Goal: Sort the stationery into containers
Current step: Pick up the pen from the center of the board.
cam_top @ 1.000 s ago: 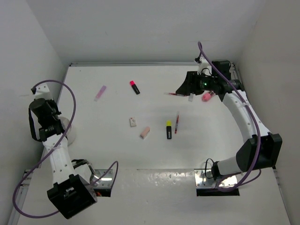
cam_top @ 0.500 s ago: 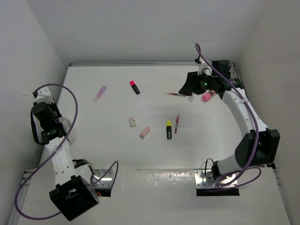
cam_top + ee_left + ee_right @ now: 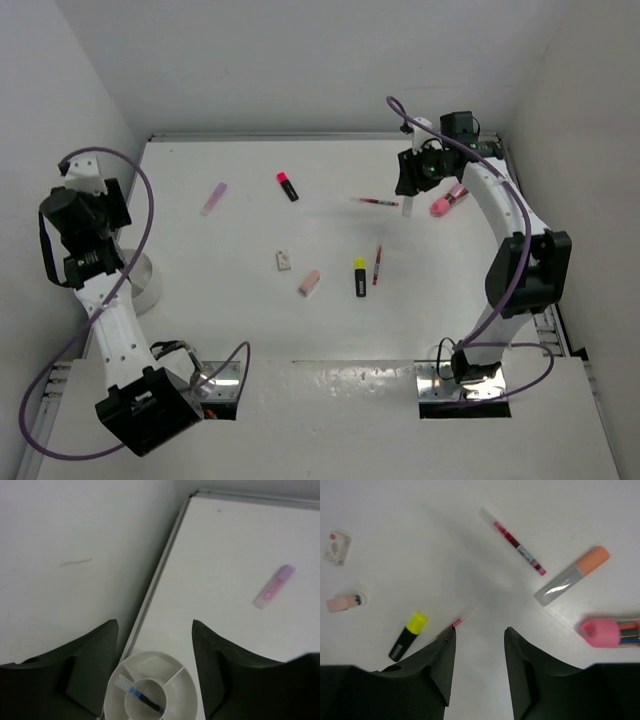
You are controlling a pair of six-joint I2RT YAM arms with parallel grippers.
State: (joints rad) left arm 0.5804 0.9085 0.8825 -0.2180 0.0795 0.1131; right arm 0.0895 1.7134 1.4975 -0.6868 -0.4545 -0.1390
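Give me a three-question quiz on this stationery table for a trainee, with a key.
1. Which item lies in the centre compartment of the round white tub? A) blue pen B) scissors C) nothing
2. True or false: the left gripper and right gripper are both open and empty.
3. Fill in: the orange-capped marker lies between a red pen and the ____ cup.
Key: 1 A; 2 true; 3 pink.

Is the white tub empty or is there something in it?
Not empty: a blue pen lies in the centre compartment of the tub; the outer sections in view look bare.
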